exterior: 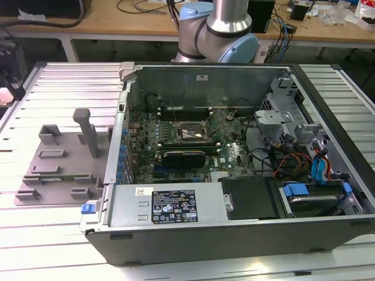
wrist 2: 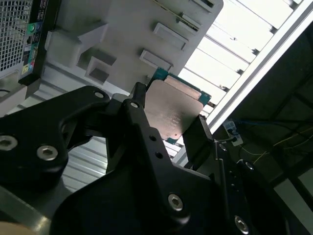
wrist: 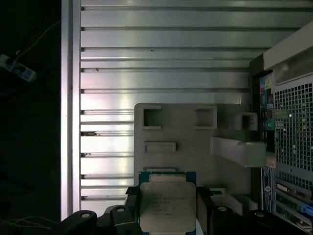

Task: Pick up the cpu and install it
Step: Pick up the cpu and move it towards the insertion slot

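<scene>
Since my gripper (wrist: 167,198) is clamped on the cpu (wrist: 167,211) by two opposite edges, over the grey tray's (wrist: 186,142) edge, I judge the pick done; installing calls for level, square alignment with the socket (exterior: 190,133).

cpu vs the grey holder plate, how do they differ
The cpu has a shiny metal top and green edge; the grey holder plate is matt. The cpu is small and flat; the plate is larger, with raised blocks. The cpu is clamped in the gripper; the plate lies on the table.
</scene>
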Controlling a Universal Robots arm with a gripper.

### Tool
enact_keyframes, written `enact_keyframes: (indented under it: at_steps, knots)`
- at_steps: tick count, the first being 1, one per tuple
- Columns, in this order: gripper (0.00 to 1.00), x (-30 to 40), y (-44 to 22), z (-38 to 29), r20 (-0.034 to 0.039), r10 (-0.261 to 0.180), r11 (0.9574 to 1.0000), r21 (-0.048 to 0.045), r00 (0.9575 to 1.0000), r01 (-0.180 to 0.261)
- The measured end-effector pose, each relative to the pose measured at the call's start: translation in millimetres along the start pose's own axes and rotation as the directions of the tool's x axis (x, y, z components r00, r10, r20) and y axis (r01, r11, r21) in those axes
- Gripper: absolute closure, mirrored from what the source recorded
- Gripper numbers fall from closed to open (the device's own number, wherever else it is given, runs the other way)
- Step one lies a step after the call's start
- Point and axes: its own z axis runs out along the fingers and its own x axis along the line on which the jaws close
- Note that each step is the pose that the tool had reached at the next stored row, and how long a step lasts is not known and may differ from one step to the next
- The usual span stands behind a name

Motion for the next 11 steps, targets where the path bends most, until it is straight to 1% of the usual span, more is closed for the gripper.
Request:
enact_keyframes:
  at_steps: [1,3,6,8,10,11]
  knots:
    - [0.45,-0.1,0.1,-3.8,0.0001,0.0,1.0,0.0,1.0,0.0]
    - [0.45,-0.2,0.3,-8.2,0.0001,0.0,1.0,0.0,1.0,0.0]
    - [0.45,-0.4,0.8,-21.4,0.0002,0.0,1.0,0.0,1.0,0.0]
    - [0.45,-0.5,0.9,-25.0,0.0002,0.0,1.0,0.0001,1.0,0.0]
    - [0.45,-0.5,1.0,-25.7,0.0002,0.0,1.0,0.0,1.0,0.0]
    - [0.45,-1.6,1.0,-25.7,0.0,0.0,1.0,0.0001,1.0,0.0]
